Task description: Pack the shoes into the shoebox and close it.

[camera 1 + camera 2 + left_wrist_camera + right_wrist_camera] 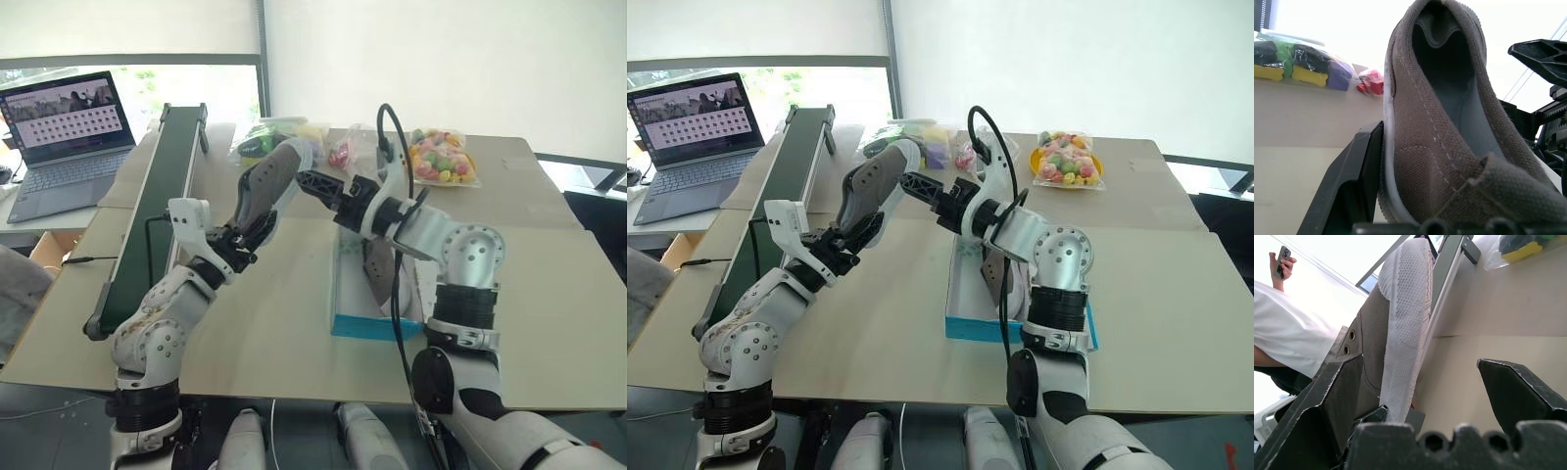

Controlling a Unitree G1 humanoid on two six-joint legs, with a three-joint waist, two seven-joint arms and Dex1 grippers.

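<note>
Above the table, centre-left in the left eye view: left gripper clamped on the heel end of a raised shoe, toe pointing to about 1 o'clock. Right gripper sits at the shoe's 3 o'clock, jaws spread wide, close beside it but not gripping. Shoebox, turquoise, lies under the right arm at 5 o'clock from the raised shoe; the second shoe is already inside, partly hidden by the arm. Laptop at far 10 o'clock, screen on, writing too small to read. Bag of coloured items at 2 o'clock.

Right eye view: same layout; no clear gap shows between the right jaws and the shoe. Box lid not made out.

Left wrist view: shoe opening and grey lining face the camera, sole edge pressed against one black finger. No label legible inside. Bagged colourful blocks behind.

Right wrist view: pale textured sole between the spread fingers, untouched. A person in a white top holds a phone behind.

Step, as judged: handing or steadying the second shoe before boxing. Next move calls for the right jaws to close on the mid-shoe, then a lowering beside its mate.
</note>
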